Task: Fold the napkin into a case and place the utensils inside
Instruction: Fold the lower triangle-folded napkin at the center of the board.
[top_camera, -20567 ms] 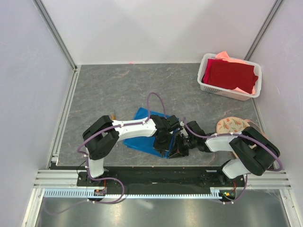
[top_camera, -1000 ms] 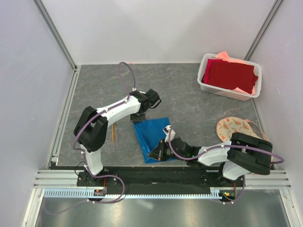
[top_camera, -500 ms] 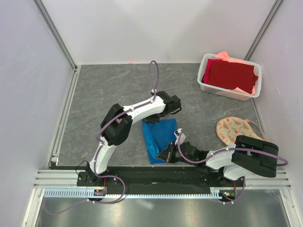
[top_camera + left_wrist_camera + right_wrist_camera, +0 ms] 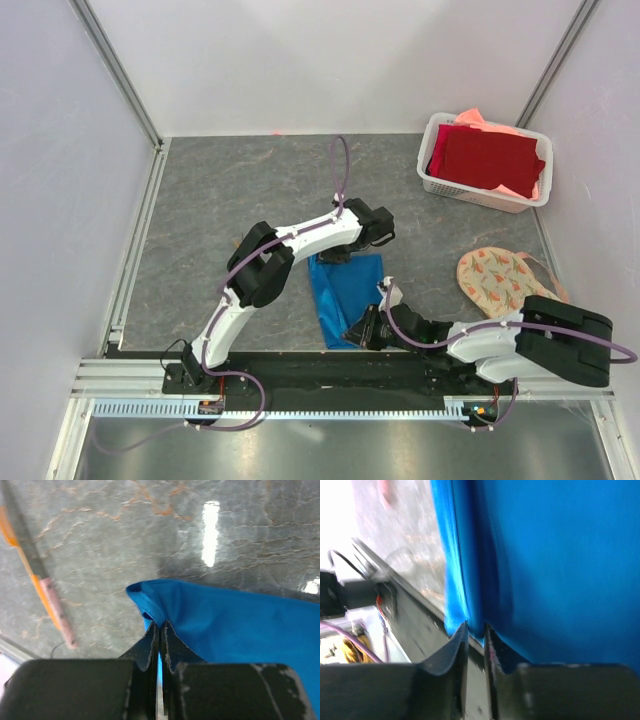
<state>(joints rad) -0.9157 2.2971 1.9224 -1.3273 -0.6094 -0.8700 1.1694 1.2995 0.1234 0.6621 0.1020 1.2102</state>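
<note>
The bright blue napkin [image 4: 348,290] lies on the grey tabletop [image 4: 250,190] as a broad piece, only a little longer than wide, close to the near edge and about midway between the two arm bases. It runs from far to near, with a slight slant.

The left gripper [image 4: 159,630] sits at the napkin's far end. Its fingers are clenched tight on a folded corner of the cloth, which bunches up just ahead of the fingertips. The rest of the napkin spreads out to the right in the left wrist view.

The right gripper [image 4: 476,630] is low at the napkin's near end, right by the table's front rail. Its jaws stand a sliver apart with the cloth's edge in the gap. Whether they actually grip it I cannot tell.

In the left wrist view the utensils [image 4: 49,600], thin orange sticks with a pinkish end, lie on the tabletop clear of the napkin's corner. From above I cannot find them.

A white basket [image 4: 470,194] stands in the far right corner. It holds a dark red cloth [image 4: 490,158] lying over a salmon-pink cloth [image 4: 472,117]. A round floral mat [image 4: 492,272] lies near the right edge.
</note>
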